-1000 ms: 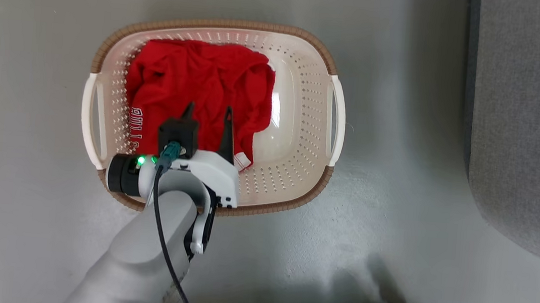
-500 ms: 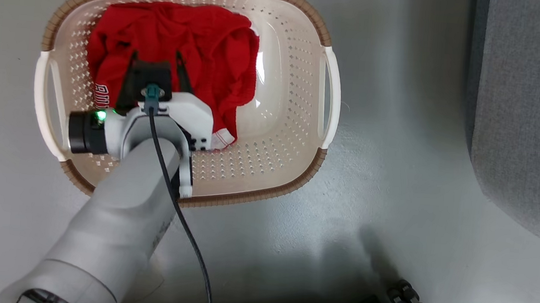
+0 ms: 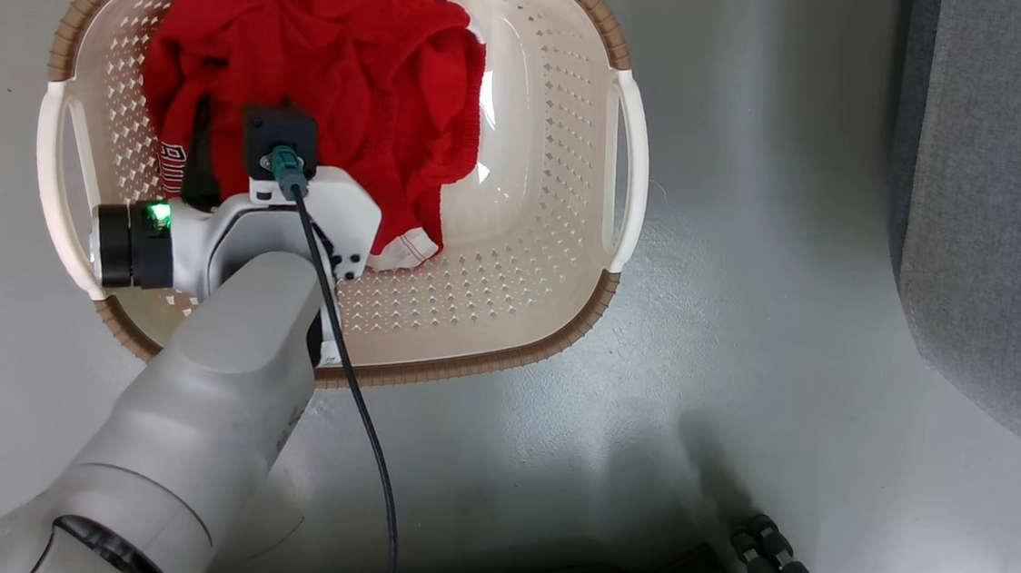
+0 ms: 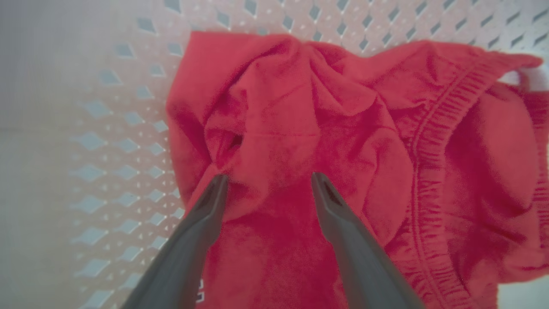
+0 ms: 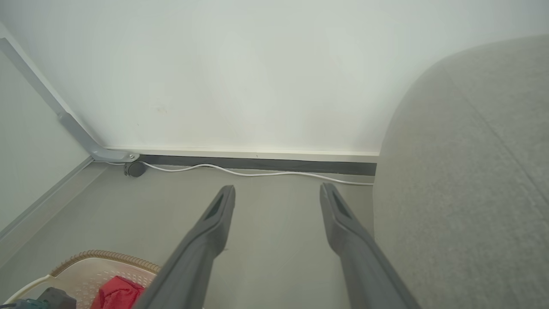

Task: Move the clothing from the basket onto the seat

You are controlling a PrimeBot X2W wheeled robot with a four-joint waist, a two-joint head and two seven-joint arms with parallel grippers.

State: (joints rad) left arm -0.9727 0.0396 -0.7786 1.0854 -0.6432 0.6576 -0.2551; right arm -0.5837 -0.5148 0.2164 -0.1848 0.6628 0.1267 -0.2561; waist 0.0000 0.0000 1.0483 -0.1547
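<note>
Clothing (image 3: 337,63) lies crumpled in the left half of the basket (image 3: 558,263), whose long axis runs left to right across the head view, a white handle (image 3: 637,183) at each end; it stands on the floor (image 3: 743,341), well apart from the seat (image 3: 980,223) at the right. The left wrist view adds a ribbed hem (image 4: 424,171), and the left claw (image 4: 269,178) spread wide, tips at the red folds, pinching nothing. The right wrist view shows the right claw (image 5: 276,189) spread too, empty, above the floor beside the seat
</note>
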